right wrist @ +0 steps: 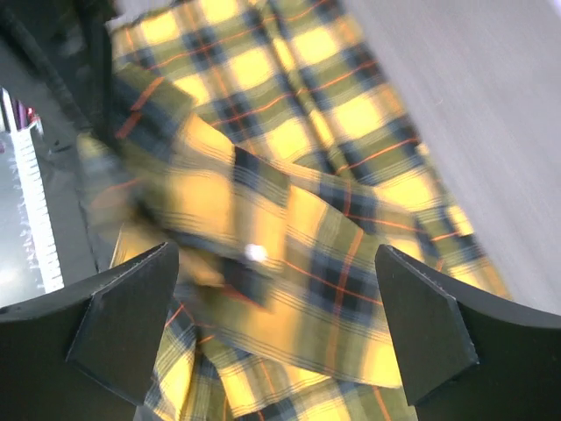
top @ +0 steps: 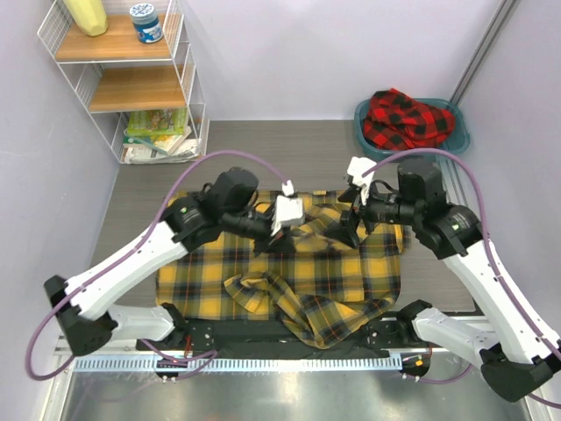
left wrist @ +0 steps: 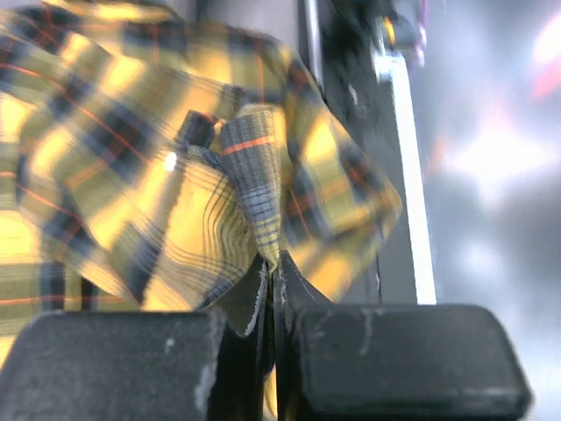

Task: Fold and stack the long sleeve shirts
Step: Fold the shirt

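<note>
Left claw [left wrist: 270, 303] pinches the yellow-and-black shirt [left wrist: 175, 202]; right claw [right wrist: 276, 303] gapes wide above it.

White-shelled left arm [top: 131, 263] and right arm [top: 500, 281], black joints, looping purple cables [top: 235, 153], matte black end effector fingers [right wrist: 123, 324]

This is looking like a robot lab's test cell. Plain pale walls [top: 307, 53] are boxing in a grey table [top: 263, 140] with a yellow shirt [top: 219, 281] lying on it. A left arm [top: 131, 272] and a right arm [top: 491, 272] are sitting bolted to a metal rail [top: 263, 361] along the bottom, with purple cables [top: 237, 156] looping over them. A wire shelf [top: 123, 88] at upper left is holding what are probably props, and a basin [top: 460, 140] at upper right is holding a red shirt [top: 408, 118].
</note>
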You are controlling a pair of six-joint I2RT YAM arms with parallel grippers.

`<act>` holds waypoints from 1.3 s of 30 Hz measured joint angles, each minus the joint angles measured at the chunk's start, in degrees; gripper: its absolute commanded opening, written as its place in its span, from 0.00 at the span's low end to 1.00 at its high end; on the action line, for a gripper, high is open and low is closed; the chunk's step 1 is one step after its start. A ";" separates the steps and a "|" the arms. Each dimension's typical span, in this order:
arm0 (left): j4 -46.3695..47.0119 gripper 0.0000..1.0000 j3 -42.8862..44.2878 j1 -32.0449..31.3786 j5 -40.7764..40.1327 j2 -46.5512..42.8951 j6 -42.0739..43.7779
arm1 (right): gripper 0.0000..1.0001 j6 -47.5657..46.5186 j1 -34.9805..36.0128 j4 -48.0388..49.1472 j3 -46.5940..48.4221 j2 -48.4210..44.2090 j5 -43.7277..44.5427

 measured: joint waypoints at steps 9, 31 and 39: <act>-6.71 0.00 -10.69 -13.53 -5.86 -4.68 12.74 | 0.79 0.44 -2.60 -0.24 2.75 3.19 2.40; 13.40 0.00 -3.08 -6.86 -15.76 7.80 -7.15 | 0.61 -3.28 -33.05 -11.45 20.50 49.11 0.76; 15.47 0.00 -3.02 -6.19 -17.92 8.76 -7.10 | 0.64 -8.68 -36.74 -18.71 19.02 47.23 5.49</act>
